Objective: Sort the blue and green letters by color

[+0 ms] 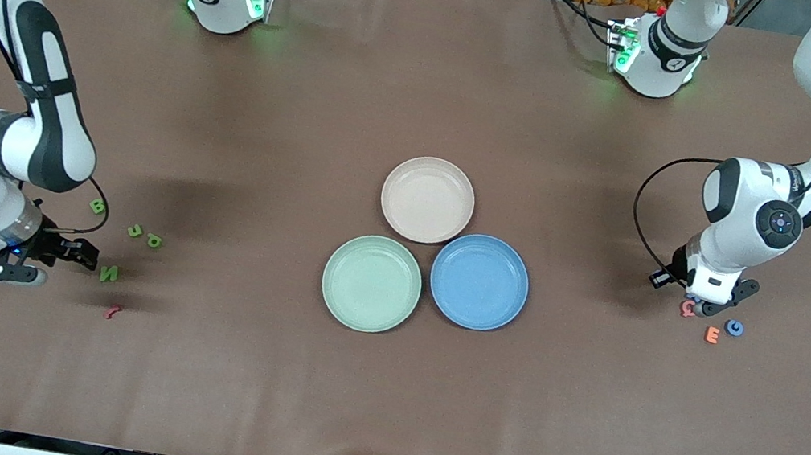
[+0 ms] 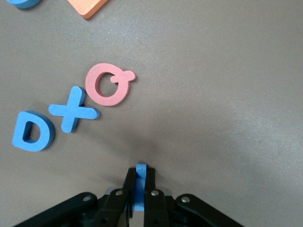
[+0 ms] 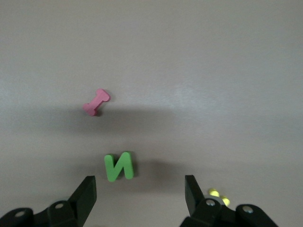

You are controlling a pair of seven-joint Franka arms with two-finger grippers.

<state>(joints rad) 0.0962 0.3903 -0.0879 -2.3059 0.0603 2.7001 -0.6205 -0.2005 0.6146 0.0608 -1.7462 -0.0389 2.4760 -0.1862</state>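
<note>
A small blue letter (image 2: pixel 140 187) is sitting pinched edge-on between the closed jaws of the left gripper (image 1: pixel 710 307), low over the table at the left arm's end, beside the blue D (image 2: pixel 32 131), blue X (image 2: pixel 73 109) and pink Q (image 2: pixel 109 83). Lifting straight up before carrying it to the blue plate (image 1: pixel 479 281) should avoid nudging these. Only the left wrist view is showing this grip. The right gripper (image 3: pixel 140 194) is hovering wide-jawed and empty over the green N (image 3: pixel 119 166); its wrist view is revealing yellow (image 3: pixel 218 196) beside a finger.
</note>
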